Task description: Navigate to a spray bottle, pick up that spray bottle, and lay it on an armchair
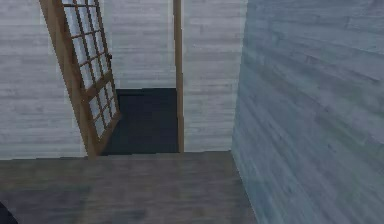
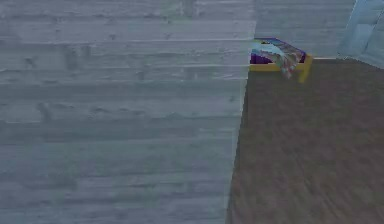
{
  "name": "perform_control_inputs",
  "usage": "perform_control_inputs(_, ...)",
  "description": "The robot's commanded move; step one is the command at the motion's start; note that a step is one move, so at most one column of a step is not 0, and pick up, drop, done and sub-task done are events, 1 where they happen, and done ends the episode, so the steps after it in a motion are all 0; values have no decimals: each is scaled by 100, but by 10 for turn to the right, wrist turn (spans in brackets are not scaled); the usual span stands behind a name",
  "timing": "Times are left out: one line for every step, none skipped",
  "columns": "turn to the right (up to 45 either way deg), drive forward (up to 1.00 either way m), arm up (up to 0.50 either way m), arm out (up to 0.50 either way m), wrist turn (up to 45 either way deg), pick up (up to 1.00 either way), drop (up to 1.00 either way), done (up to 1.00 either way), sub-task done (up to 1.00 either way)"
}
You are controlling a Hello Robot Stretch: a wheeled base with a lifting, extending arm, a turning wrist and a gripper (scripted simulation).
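A bed-like piece of furniture, purple, yellow and white, stands on the brown wood floor (image 2: 310, 150) at the foot of the far wall in the arm side view. A doorway (image 1: 145, 110) with a dark floor beyond stands ahead in the forward view.
A wooden door with glass panes (image 1: 88, 70) stands swung open at the doorway's left. A grey-blue plank wall (image 1: 310, 110) runs close along the forward view's right, and the same kind of wall (image 2: 120, 110) covers the arm side view's left. Brown floor (image 1: 120, 190) lies ahead.
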Motion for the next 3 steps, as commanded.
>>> perform_control_inputs(0, 45, 0, 0, 0, 0, 0, 0, 0)
perform_control_inputs(-30, 0, 0, 0, 0, 0, 0, 0, 0)
perform_control_inputs(0, 30, 0, 0, 0, 0, 0, 0, 0)
